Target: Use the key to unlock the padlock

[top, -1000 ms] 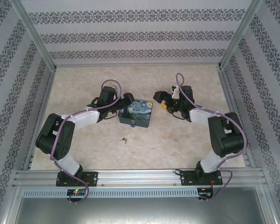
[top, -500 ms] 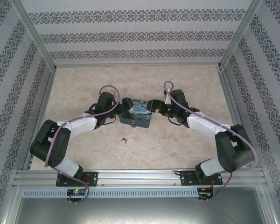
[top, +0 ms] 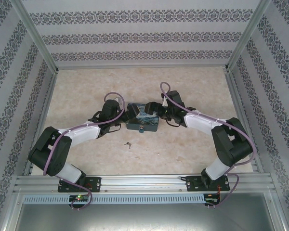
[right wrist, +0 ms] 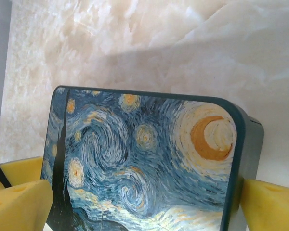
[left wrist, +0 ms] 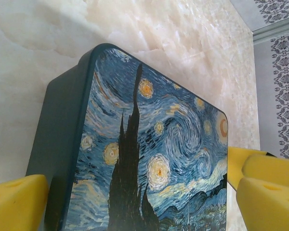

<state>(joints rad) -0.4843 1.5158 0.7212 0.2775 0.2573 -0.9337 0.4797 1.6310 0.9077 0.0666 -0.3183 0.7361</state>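
Note:
The blue tin (top: 142,120) painted with a swirling night sky sits mid-table. On its near wall hangs the tiny blue-grey padlock (top: 141,128). The small brownish key (top: 129,144) lies on the table just in front of the tin, to the left. My left gripper (top: 133,111) is open over the tin's left end; its yellow fingers (left wrist: 17,202) stand either side of the lid (left wrist: 149,159). My right gripper (top: 154,111) is open over the right end, its yellow fingers (right wrist: 269,207) flanking the lid (right wrist: 144,159). In both wrist views the fingers sit very close to the tin's walls.
The marbled tabletop (top: 183,144) is walled with patterned panels on three sides and has an aluminium rail (top: 144,182) along the near edge. Both arms reach inward, their elbows near the table's left and right sides.
Both grippers have come inward from either side onto the tin, and now cover its lid ends. The key has stayed where it was.

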